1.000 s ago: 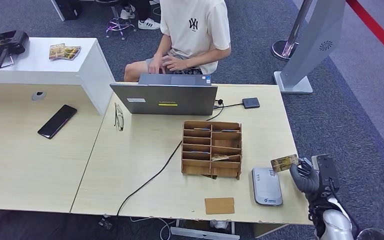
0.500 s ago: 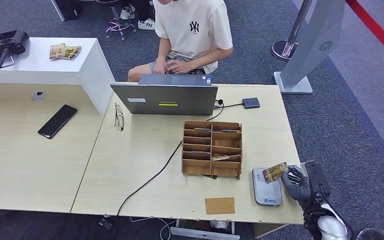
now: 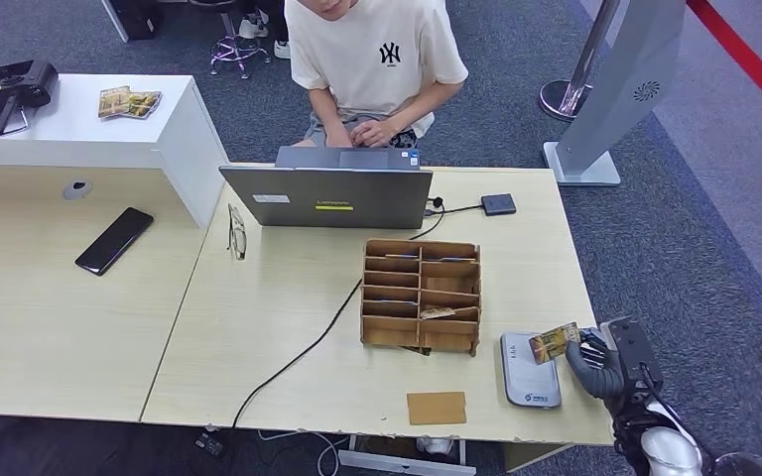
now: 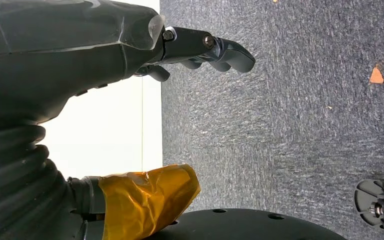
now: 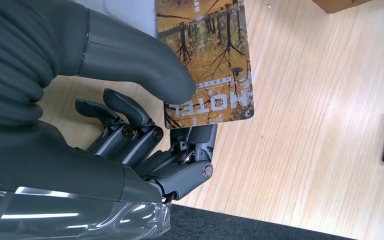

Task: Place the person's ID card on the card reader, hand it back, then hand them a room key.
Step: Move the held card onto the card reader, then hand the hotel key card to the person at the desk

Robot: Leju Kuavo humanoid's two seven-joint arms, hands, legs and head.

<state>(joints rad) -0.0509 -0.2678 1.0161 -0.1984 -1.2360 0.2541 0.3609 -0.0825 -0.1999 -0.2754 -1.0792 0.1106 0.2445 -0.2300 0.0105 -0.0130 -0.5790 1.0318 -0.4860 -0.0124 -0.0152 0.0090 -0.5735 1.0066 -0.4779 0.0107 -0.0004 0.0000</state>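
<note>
- Right hand [image 3: 600,362] pinches the hotel key card [image 3: 554,342] between thumb and fingers, leaving most of it free.
- The card hangs over the card reader [image 3: 529,370] on the desk [image 3: 288,337], likely for laying flat.
- Left hand [image 4: 200,50] hangs empty, fingers loosely apart.

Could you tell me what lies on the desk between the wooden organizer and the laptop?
Bare desktop, crossed by a black cable; head view shows it between organizer and laptop.
</note>
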